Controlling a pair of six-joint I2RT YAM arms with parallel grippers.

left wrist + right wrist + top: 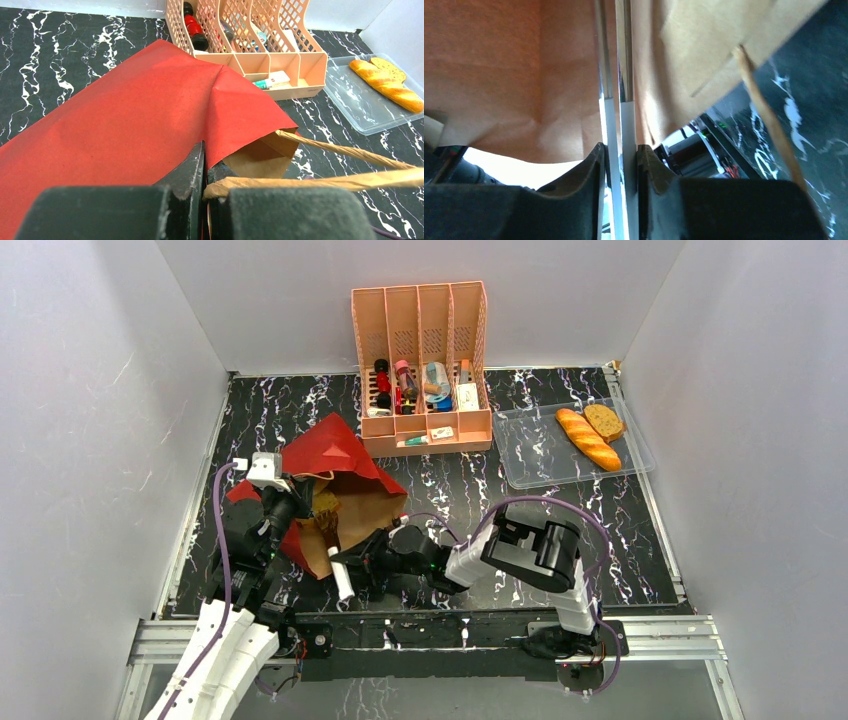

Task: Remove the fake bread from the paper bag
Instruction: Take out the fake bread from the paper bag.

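Within the mouth of the brown kraft paper bag with a red lower part (pixel 340 455), a yellow item and a dark brown one are visible. It lies on its side, red base toward the far left, mouth toward the near right. A golden slashed baguette (pixel 588 438) lies diagonally beside a brown toast slice (pixel 604 421) in the clear plastic tray (pixel 530 465). Left hand (pixel 205 172) is clamped on the bag's paper loop handle (pixel 345 151); right hand (pixel 620 160) is closed on thin white-and-metal tongs (pixel 626 130) poking into it.
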